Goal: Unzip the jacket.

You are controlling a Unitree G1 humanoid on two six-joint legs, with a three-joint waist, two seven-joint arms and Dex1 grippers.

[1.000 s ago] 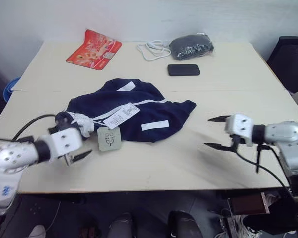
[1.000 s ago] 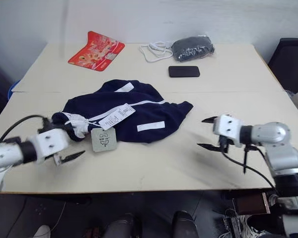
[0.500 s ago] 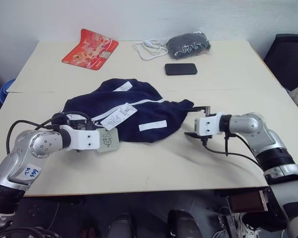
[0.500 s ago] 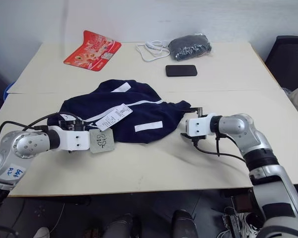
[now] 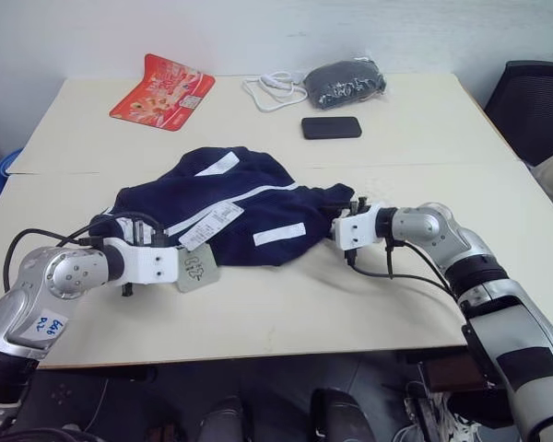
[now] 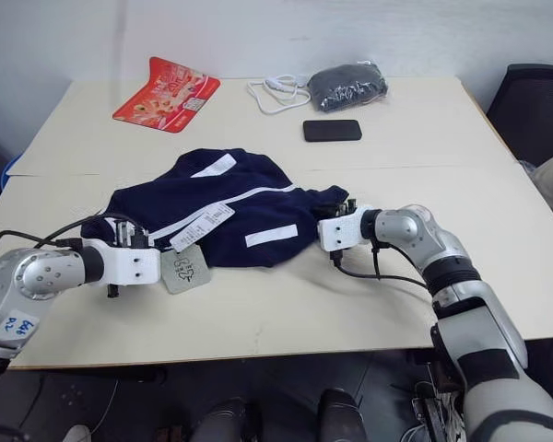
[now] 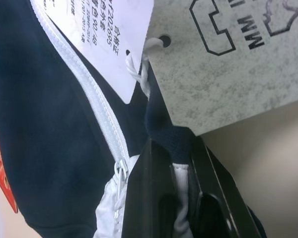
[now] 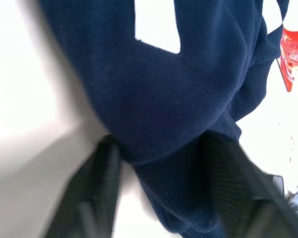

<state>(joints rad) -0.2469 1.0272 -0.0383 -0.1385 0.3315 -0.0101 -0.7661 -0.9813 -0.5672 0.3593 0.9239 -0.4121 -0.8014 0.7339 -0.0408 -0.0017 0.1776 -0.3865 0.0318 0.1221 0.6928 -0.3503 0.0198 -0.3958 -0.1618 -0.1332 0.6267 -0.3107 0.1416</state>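
Observation:
The dark navy jacket [image 5: 258,216] lies crumpled in the middle of the table, its white zipper line [image 5: 249,198] running across it. My left gripper [image 7: 171,143] is shut on the white-trimmed collar end at the jacket's left, right beside the metal zipper pull [image 7: 120,171]. A grey hang tag [image 5: 195,269] and a white one [image 5: 212,226] lie over that spot. My right gripper [image 8: 161,145] is at the jacket's right end, its fingers [image 8: 97,173] still half open around a fold of navy fabric.
At the back of the table lie a red packet [image 5: 162,89], a white cable [image 5: 269,90], a dark grey bundle in a clear bag [image 5: 343,81] and a black phone [image 5: 331,127]. A dark chair [image 5: 539,101] stands at the right.
Both arms came in to the jacket. The left gripper went from open to shut on the collar end. The right gripper moved left to the jacket's right end and is now closing on a fold.

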